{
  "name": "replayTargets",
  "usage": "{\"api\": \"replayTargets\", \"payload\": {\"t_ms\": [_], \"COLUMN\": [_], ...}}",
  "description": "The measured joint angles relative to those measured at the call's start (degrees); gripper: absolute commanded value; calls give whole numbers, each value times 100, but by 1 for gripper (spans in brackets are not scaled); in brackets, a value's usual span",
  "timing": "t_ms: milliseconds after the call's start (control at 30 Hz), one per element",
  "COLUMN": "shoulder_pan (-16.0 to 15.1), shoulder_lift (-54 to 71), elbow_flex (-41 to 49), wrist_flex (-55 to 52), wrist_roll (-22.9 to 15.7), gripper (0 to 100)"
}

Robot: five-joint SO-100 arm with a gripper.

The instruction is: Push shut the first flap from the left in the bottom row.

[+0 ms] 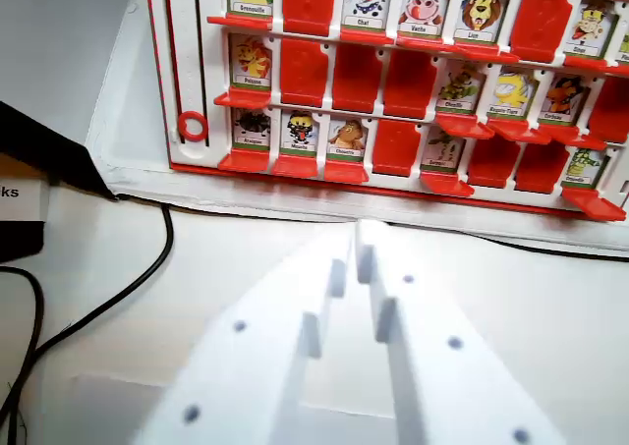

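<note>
Flap (253, 131) at the left end of the bottom row stands open, far left.
White hand (356, 241) is near, fingers together, on the desk (550, 288) side of the red board (393, 82), not touching.

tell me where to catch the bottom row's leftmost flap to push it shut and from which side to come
That flap stands open with its picture facing the camera, and is itself the red lip at the card's base. Don't pinch it; the gripper looks closed with jaws together. Touch the free outer edge of the red flap, probably coming from the near side and somewhat to the wrist view's left, tipping it up about the hinge.
</note>
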Motion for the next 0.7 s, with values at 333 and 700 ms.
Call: {"api": "replayTargets", "payload": {"t_ms": [333,700], "shoulder_pan": [-1107,-1204], "shoulder_lift": [-967,-3270], "elbow_flex": [1573,1582], "wrist_flex": [-2224,-4254], "wrist_roll": [281,598], "gripper": [0,0]}}
